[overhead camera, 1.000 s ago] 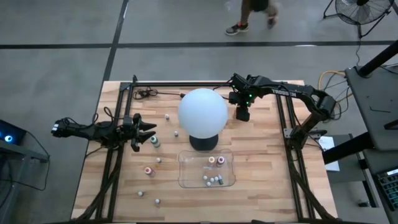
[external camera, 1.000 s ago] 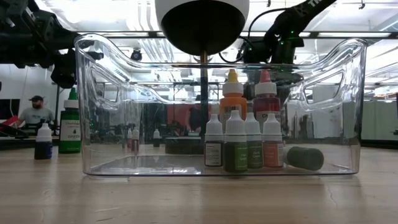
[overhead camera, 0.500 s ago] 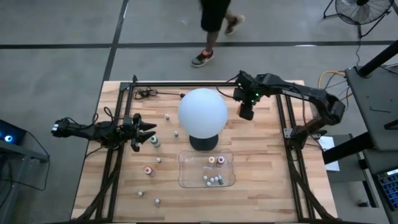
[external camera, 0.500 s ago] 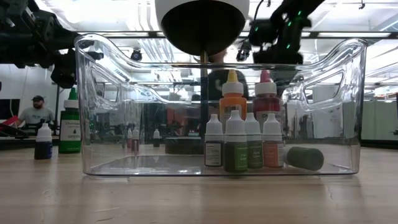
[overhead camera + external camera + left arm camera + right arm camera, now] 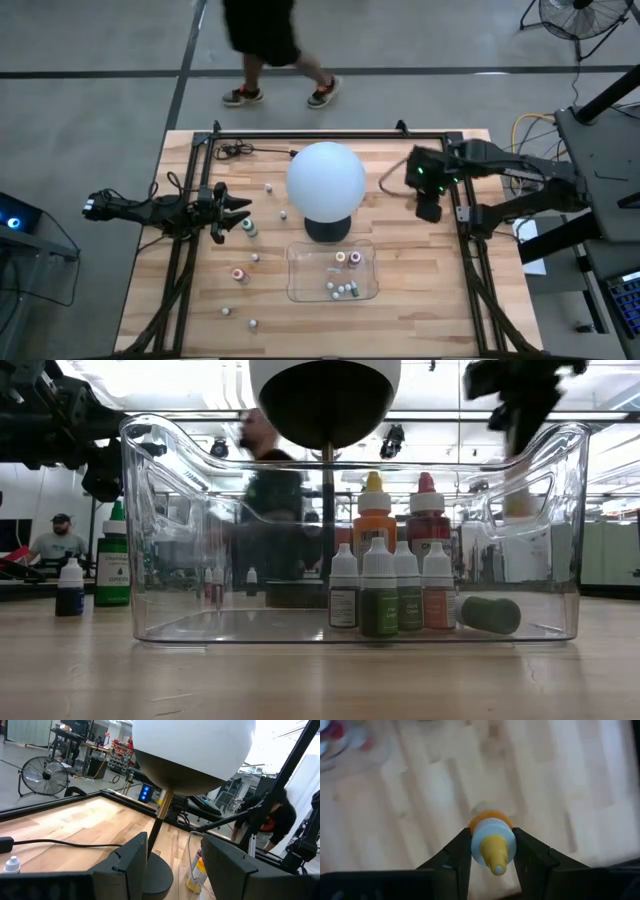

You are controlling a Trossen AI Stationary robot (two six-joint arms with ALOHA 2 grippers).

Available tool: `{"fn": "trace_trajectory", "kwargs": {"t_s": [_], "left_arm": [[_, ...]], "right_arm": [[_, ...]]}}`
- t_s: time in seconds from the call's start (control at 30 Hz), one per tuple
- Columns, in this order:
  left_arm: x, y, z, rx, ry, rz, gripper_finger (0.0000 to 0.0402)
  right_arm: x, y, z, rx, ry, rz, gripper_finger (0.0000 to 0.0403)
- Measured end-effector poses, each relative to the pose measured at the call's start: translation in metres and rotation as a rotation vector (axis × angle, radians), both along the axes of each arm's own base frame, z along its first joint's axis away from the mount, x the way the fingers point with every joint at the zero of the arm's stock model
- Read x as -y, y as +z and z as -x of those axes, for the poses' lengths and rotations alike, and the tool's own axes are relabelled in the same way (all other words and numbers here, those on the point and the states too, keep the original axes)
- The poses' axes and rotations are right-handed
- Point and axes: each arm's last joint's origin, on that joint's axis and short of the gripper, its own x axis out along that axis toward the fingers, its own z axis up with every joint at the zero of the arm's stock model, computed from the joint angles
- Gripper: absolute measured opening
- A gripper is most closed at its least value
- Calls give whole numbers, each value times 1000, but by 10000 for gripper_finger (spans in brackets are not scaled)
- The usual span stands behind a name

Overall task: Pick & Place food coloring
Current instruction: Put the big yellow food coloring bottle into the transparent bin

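Observation:
The food coloring bottles are tiny. Several stand in the clear tray [image 5: 296, 283], among them an orange-capped one [image 5: 374, 510] and a pink-capped one [image 5: 427, 512]. Others stand loose on the wood, such as a green one [image 5: 249, 228] and a pink one [image 5: 238, 273]. My right gripper [image 5: 428, 207] hangs near the table's right edge, shut on a small orange bottle with a white cap [image 5: 491, 832]. My left gripper [image 5: 236, 212] is open, level near the table's left side, just left of the green bottle. My right gripper pinches the orange bottle between its two fingers [image 5: 458, 854], which lie on either side of the white cap [image 5: 481, 840]. The fingers point down from above. The bottle's yellow tip [image 5: 496, 857] points back toward the wrist, and the bottle is lifted clear of the wood.
A lamp with a big white globe [image 5: 326, 179] on a dark round base [image 5: 327, 229] stands mid-table, just beyond the tray. A black frame [image 5: 300, 134] runs along the table's far and side edges. A person [image 5: 262, 45] walks past beyond the far edge.
My right gripper has swung from the far side beside the globe toward the table's right edge and a little nearer, carrying the bottle. Beyond the far edge, a person has walked leftward. My left arm has kept still.

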Motion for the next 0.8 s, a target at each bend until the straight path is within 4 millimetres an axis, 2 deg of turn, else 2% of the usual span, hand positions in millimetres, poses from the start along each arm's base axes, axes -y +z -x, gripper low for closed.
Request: {"fn": "trace_trajectory", "kwargs": {"t_s": [0.13,0.37,0.8], "left_arm": [[0,0,0,0,0,0,161],[0,0,0,0,0,0,161],[0,0,0,0,0,0,161]], "right_arm": [[-29,4,9,-12,40,-30,109],[-73,5,13,-8,105,-74,109],[-139,-10,-5,-127,181,-64,109]]}}
